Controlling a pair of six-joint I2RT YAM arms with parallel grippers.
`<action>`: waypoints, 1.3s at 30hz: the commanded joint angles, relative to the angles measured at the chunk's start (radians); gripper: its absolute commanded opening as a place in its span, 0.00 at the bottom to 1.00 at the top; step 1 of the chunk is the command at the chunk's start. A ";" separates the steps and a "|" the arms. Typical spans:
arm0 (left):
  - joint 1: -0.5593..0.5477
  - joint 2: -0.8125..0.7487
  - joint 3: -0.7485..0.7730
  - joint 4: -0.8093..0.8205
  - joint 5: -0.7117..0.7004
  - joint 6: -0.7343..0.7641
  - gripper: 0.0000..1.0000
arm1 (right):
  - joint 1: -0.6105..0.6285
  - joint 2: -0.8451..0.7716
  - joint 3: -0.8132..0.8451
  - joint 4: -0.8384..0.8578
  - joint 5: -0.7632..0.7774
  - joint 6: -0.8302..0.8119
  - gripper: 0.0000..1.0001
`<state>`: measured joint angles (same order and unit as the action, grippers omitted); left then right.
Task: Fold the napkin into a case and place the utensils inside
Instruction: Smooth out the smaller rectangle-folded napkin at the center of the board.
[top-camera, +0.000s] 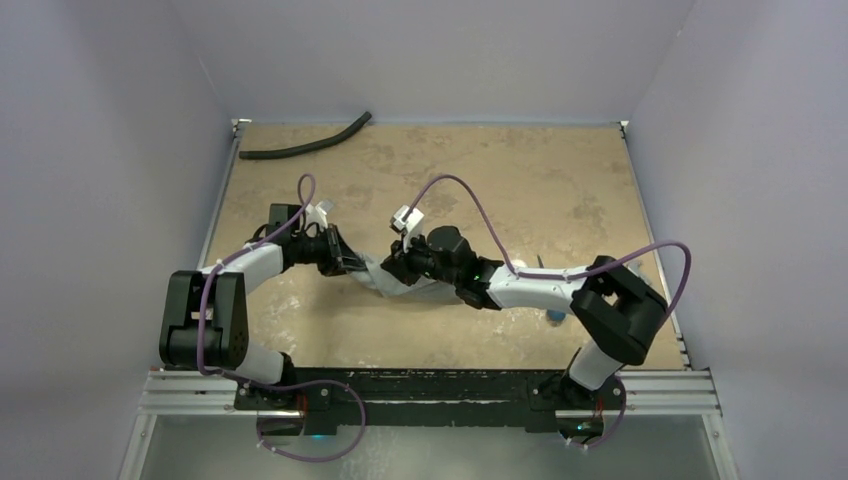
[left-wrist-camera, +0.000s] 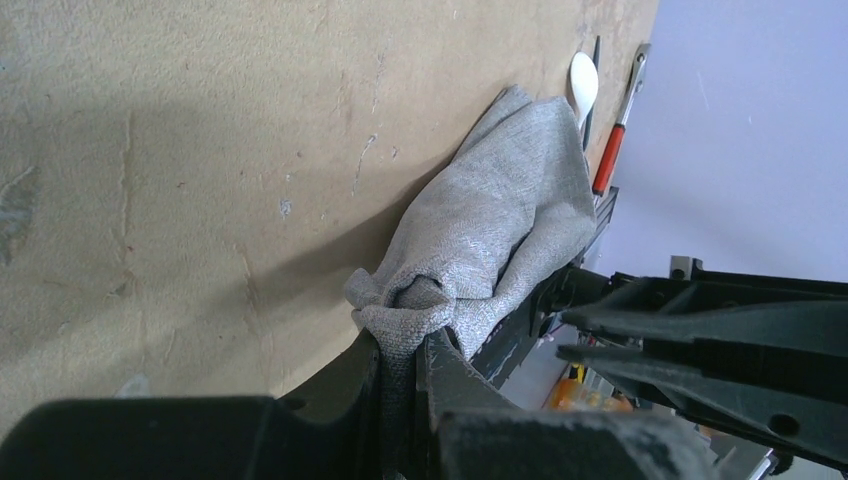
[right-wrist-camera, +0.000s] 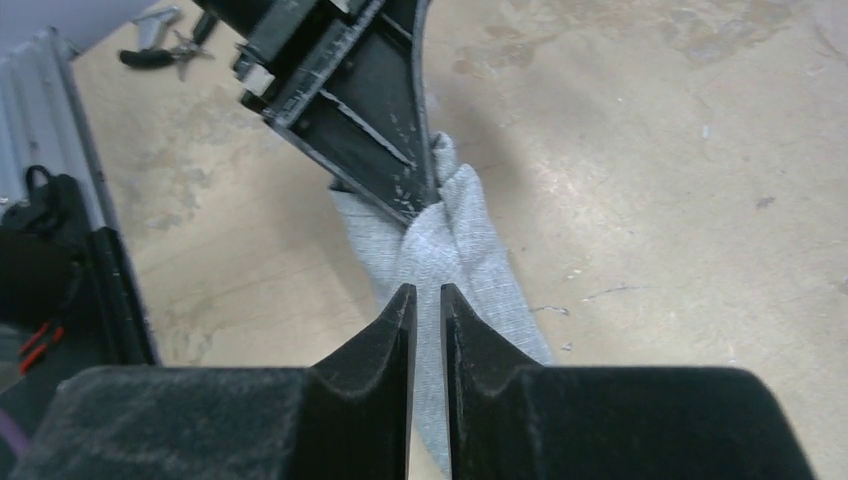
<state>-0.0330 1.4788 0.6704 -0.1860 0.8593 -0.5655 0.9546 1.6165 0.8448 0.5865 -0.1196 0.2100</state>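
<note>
Left gripper (left-wrist-camera: 398, 345) clamped on napkin (left-wrist-camera: 500, 210); right gripper (right-wrist-camera: 428, 300) nearly closed, holding nothing.

I see the napkin (left-wrist-camera: 490, 230), plain grey cloth, bunched into a crumpled, twisted roll lying on the counter (left-wrist-camera: 200, 150), one end pinched in the left hand (left-wrist-camera: 400, 345). Past its other end, the white spoon (left-wrist-camera: 583, 80) lies flat beside the thin dark stick (left-wrist-camera: 597, 50).

Bunched grey napkin (top-camera: 386, 284), left fingers apparently pinching one end, black hose (top-camera: 305, 147) at far left.
</note>
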 joint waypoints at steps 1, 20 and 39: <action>0.007 -0.034 0.048 -0.008 0.034 -0.017 0.00 | 0.001 0.001 0.037 0.013 0.075 -0.075 0.21; 0.009 -0.049 0.130 -0.094 0.012 0.019 0.00 | 0.329 0.082 -0.105 0.225 0.657 -0.633 0.67; -0.006 -0.038 0.157 -0.164 0.027 0.145 0.00 | 0.305 0.080 -0.110 0.366 0.651 -0.691 0.12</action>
<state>-0.0334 1.4616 0.7788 -0.3172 0.8600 -0.5007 1.2785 1.7267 0.7269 0.9398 0.5461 -0.5072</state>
